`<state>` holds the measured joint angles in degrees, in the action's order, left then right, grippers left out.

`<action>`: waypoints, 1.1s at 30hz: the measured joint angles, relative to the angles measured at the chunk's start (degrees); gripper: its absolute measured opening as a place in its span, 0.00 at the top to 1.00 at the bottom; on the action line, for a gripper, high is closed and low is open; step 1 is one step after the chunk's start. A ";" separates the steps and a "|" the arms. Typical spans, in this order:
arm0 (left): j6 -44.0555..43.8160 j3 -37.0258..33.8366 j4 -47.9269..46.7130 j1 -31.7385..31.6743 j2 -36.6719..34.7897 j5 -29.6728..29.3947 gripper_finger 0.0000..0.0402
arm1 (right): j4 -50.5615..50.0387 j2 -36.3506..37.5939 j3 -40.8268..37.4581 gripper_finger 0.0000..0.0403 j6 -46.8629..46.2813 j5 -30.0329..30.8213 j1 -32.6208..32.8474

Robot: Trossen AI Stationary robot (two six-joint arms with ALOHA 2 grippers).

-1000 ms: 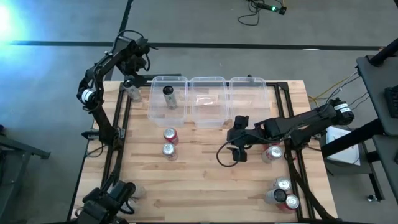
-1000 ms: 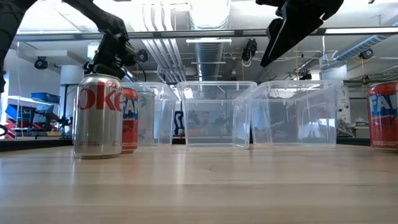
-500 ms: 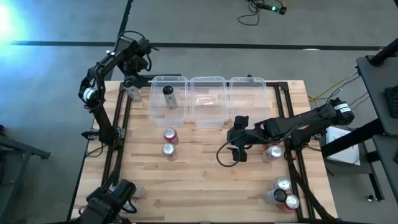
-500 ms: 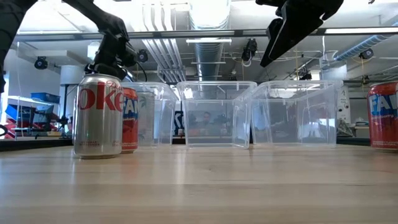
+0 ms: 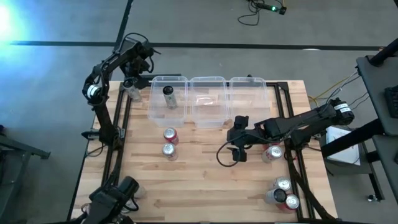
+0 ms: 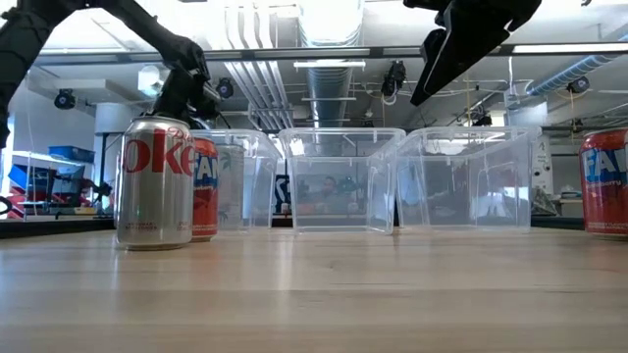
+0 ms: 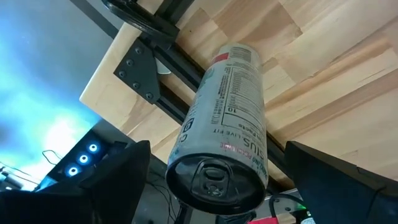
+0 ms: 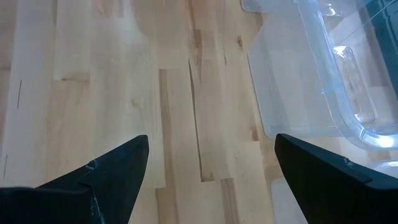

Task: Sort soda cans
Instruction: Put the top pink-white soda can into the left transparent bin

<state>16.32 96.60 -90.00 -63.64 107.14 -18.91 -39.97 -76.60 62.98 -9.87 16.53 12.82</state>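
Silver can (image 7: 225, 124) at the table's (image 5: 205, 180) far-left corner is sitting between our left gripper's (image 5: 130, 84) spread fingers, so we are centring before squeezing, while our right gripper (image 5: 238, 151) is hovering, fingers apart, mid-table.

A red can (image 6: 605, 182) is cut off by the low view's right edge; a second red can (image 6: 204, 186) sits half hidden behind the silver Diet Coke can (image 6: 155, 183).
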 joint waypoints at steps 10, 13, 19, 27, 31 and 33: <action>0.63 -0.68 -0.04 0.00 1.62 -3.50 0.12 | -0.01 0.00 -0.14 0.14 0.39 0.01 0.00; 1.00 -0.68 -0.04 0.00 1.79 -3.92 0.12 | -0.02 0.00 -0.15 0.14 0.42 0.01 0.00; 1.49 -0.70 -0.01 0.00 1.79 -3.93 0.12 | -0.02 0.00 -0.17 0.14 0.51 0.01 -0.09; 2.40 -0.71 -0.01 0.20 1.79 -3.61 0.13 | -0.03 0.00 -0.17 0.14 0.79 -0.02 -0.09; 2.51 -0.74 -0.01 0.24 1.79 -3.52 0.20 | -0.04 0.00 -0.17 0.14 1.00 0.01 -0.09; 2.51 -0.74 0.00 0.24 1.79 -3.93 0.23 | -0.04 0.00 -0.17 0.14 1.01 -0.01 -0.11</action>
<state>18.83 95.85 -90.00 -63.40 108.92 -22.84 -40.01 -76.60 62.81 -8.86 16.52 12.71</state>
